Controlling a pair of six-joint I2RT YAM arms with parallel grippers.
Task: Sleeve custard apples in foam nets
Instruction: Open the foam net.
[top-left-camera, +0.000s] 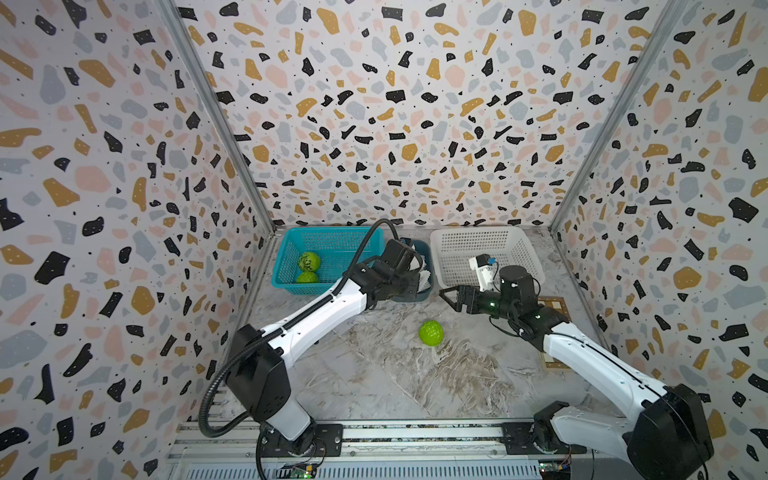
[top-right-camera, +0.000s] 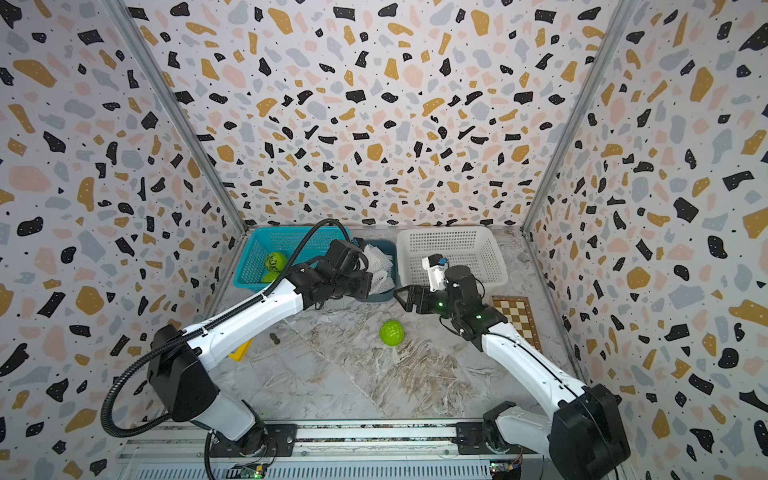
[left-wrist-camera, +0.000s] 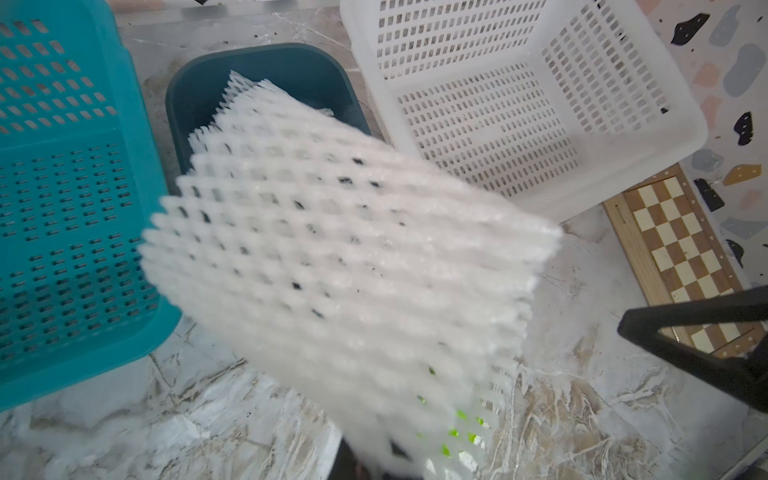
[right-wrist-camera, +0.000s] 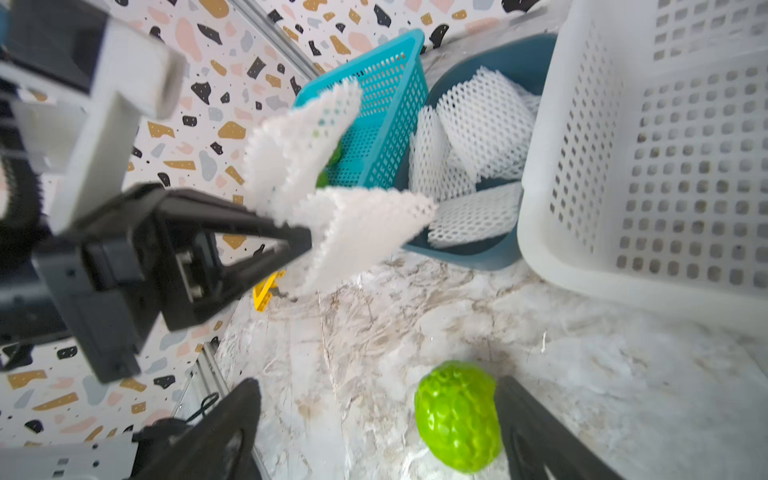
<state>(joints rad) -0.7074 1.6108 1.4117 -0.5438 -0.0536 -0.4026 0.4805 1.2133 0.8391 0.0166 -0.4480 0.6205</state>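
Observation:
A white foam net (left-wrist-camera: 345, 257) hangs from my left gripper (right-wrist-camera: 307, 243), which is shut on its edge just in front of the dark blue tub (left-wrist-camera: 266, 52). More foam nets (right-wrist-camera: 482, 133) lie in that tub. One green custard apple (top-left-camera: 431, 332) lies alone on the marble table, also seen in the right wrist view (right-wrist-camera: 457, 419). Two more custard apples (top-left-camera: 308, 262) sit in the teal basket (top-left-camera: 332, 237). My right gripper (top-left-camera: 446, 296) hovers open above the table, right of the left gripper and behind the loose fruit, with nothing between its fingers (right-wrist-camera: 536, 424).
An empty white perforated basket (top-left-camera: 482, 241) stands at the back right. A chessboard (top-right-camera: 517, 316) lies by the right wall. A yellow piece (top-right-camera: 241, 351) and a small brown object (top-right-camera: 274, 338) lie near the left arm.

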